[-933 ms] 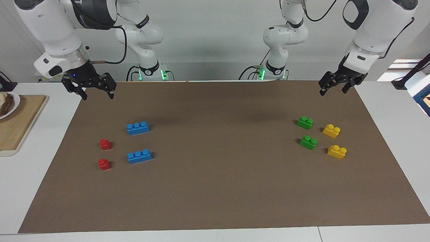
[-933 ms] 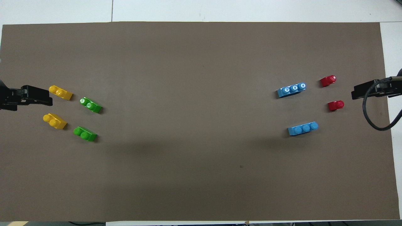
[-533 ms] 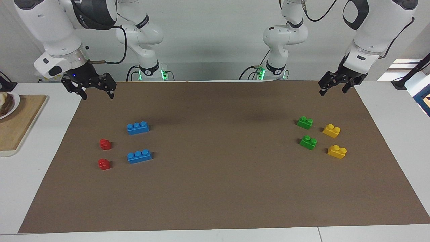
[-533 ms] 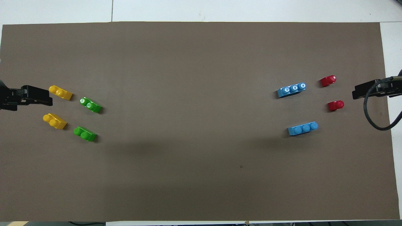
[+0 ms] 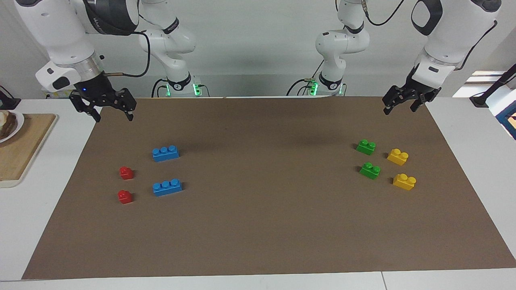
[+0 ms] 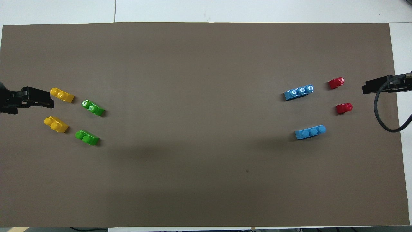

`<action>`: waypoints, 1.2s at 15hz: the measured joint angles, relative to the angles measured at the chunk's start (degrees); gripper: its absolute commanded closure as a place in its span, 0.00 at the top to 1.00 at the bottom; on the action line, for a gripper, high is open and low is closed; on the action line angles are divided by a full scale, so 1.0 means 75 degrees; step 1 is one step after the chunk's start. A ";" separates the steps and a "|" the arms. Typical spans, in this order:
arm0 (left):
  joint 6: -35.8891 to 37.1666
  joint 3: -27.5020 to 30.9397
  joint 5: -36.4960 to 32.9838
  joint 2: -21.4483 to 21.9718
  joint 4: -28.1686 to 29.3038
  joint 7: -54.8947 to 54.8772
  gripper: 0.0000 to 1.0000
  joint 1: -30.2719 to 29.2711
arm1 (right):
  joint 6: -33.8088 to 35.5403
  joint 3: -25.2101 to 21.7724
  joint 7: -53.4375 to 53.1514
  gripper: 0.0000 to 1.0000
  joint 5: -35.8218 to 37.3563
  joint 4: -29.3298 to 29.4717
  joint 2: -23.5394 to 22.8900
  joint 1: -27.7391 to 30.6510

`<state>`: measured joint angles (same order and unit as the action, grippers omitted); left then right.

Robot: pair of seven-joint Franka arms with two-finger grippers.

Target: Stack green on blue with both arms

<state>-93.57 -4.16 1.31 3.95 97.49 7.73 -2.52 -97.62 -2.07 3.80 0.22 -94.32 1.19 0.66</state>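
Two green bricks (image 5: 366,146) (image 5: 370,170) lie on the brown mat toward the left arm's end, also in the overhead view (image 6: 87,137) (image 6: 92,108). Two blue three-stud bricks (image 5: 165,153) (image 5: 167,187) lie toward the right arm's end, also in the overhead view (image 6: 310,132) (image 6: 299,92). My left gripper (image 5: 399,110) hangs open and empty above the mat's edge, apart from the green bricks; it also shows in the overhead view (image 6: 48,98). My right gripper (image 5: 113,118) hangs open and empty above the opposite edge, apart from the blue bricks; it also shows in the overhead view (image 6: 367,88).
Two yellow bricks (image 5: 398,156) (image 5: 404,181) lie beside the green ones, closer to the table's end. Two red single-stud bricks (image 5: 126,172) (image 5: 125,196) lie beside the blue ones. A wooden board (image 5: 20,149) with a plate sits off the mat at the right arm's end.
My right gripper has shifted slightly along its own end of the table. The left gripper and all bricks have stayed where they were.
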 measured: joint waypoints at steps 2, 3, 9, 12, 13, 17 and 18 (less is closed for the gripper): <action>-0.0095 -0.0003 0.0000 0.0002 0.0054 0.0435 1.00 0.0000 | -0.0093 -0.0001 -0.0454 1.00 0.0000 0.0000 0.0000 0.0000; -0.0201 -0.0014 0.0000 0.0008 0.0130 0.0622 1.00 0.0001 | -0.0099 -0.0001 -0.0708 1.00 0.0000 0.0000 0.0000 0.0000; -0.1344 -0.0032 0.0001 0.0289 0.1274 0.2528 1.00 0.0001 | -0.0170 0.0004 -0.3877 1.00 -0.0007 -0.0003 -0.0277 -0.0008; -0.2050 -0.0013 0.0001 0.0305 0.1870 0.3599 1.00 -0.0001 | -0.0201 -0.0011 -0.5716 1.00 -0.0435 0.0037 -0.0710 0.0032; -0.2318 -0.0006 0.0001 0.0293 0.2087 0.3865 1.00 -0.0003 | -0.0201 -0.0028 -0.6367 1.00 -0.0659 0.0106 -0.0902 0.0081; -0.3385 0.0004 0.0002 -0.0131 0.2612 0.5038 1.00 -0.0006 | -0.0238 -0.0068 -0.8539 1.00 -0.1856 0.0302 -0.1653 0.0448; -0.3579 0.0004 0.0002 -0.0314 0.2639 0.5222 1.00 -0.0006 | -0.0254 -0.0074 -0.8730 1.00 -0.2149 0.0332 -0.1840 0.0584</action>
<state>-120.41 -4.14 1.32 1.60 117.28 46.90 -2.57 -99.52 -2.62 -61.68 -15.90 -91.83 -12.61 5.04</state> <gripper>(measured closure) 0.000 0.000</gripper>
